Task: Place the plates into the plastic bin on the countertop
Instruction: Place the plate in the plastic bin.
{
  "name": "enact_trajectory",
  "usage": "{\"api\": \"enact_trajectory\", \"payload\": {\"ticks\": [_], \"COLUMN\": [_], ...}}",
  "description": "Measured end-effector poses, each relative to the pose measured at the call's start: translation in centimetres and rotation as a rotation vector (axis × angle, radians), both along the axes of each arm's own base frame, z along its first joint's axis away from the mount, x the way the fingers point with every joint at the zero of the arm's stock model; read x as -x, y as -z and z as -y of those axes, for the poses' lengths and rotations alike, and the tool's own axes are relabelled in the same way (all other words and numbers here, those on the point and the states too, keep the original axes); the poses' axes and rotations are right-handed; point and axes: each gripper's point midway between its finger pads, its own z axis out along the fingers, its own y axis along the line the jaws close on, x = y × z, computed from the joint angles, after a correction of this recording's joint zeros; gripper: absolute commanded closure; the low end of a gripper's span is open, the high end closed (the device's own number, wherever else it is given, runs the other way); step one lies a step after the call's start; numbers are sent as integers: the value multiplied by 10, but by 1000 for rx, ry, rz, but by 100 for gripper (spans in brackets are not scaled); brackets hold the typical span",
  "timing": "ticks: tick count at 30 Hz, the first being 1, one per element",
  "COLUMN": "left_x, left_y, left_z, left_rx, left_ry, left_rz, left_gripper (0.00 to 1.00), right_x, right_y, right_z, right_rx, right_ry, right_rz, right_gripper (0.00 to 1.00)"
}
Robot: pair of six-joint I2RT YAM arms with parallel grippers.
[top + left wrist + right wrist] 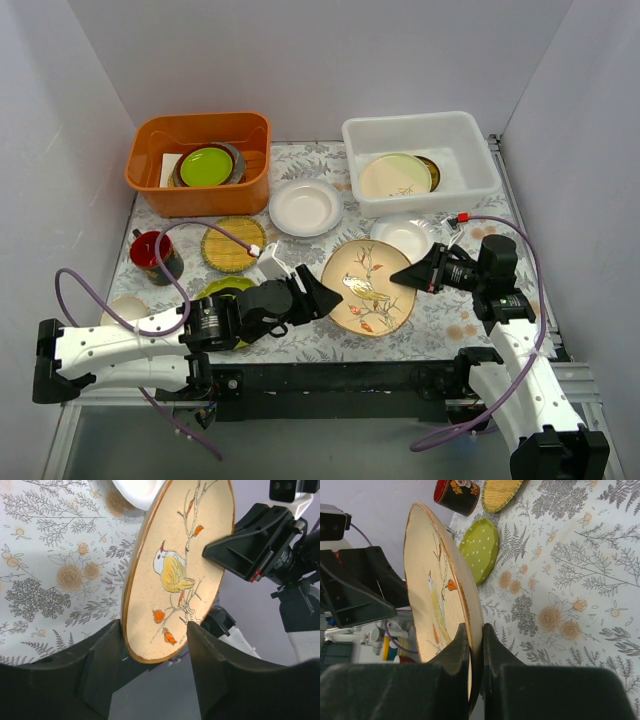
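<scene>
A cream plate painted with a bird is held tilted, face up, above the countertop between both arms. My right gripper is shut on its right rim; in the right wrist view the gripper pinches the plate. My left gripper is open, its jaws straddling the plate's left rim with a gap on one side. The translucent plastic bin at the back right holds a pale plate. A white plate, a smaller white plate, a woven plate and a dotted lime plate lie on the countertop.
An orange tub at the back left holds a plain lime plate on grey dishes. A red mug stands left of the woven plate. A pale dish lies at the near left. Grey walls close in three sides.
</scene>
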Motion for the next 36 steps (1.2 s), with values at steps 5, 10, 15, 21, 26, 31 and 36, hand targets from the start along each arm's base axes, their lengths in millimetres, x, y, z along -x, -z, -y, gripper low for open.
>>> {"api": "enact_trajectory", "payload": {"ticks": [5, 10, 15, 21, 26, 31, 36], "left_x": [-5, -12, -18, -27, -27, -28, -27], "left_y": [-29, -69, -79, -57, -23, -5, 9], "left_z": [-4, -10, -19, -16, -22, -33, -44], "left_rx": [42, 83, 2, -220, -402, -537, -620], "left_ry": [-32, -74, -99, -116, -109, -129, -144], "left_rz": [23, 56, 82, 85, 66, 43, 18], "left_gripper": [13, 4, 2, 2, 2, 2, 2], "right_x": [-5, -11, -16, -25, -43, -75, -106], "right_y": [6, 19, 27, 27, 17, -9, -38], "right_z": [3, 7, 10, 12, 14, 18, 20], "right_rx": [33, 79, 105, 135, 167, 214, 242], "right_ry": [27, 60, 72, 89, 103, 131, 159], "right_rz": [19, 0, -8, -26, -27, 13, 71], "right_gripper": [99, 99, 99, 99, 99, 99, 99]}}
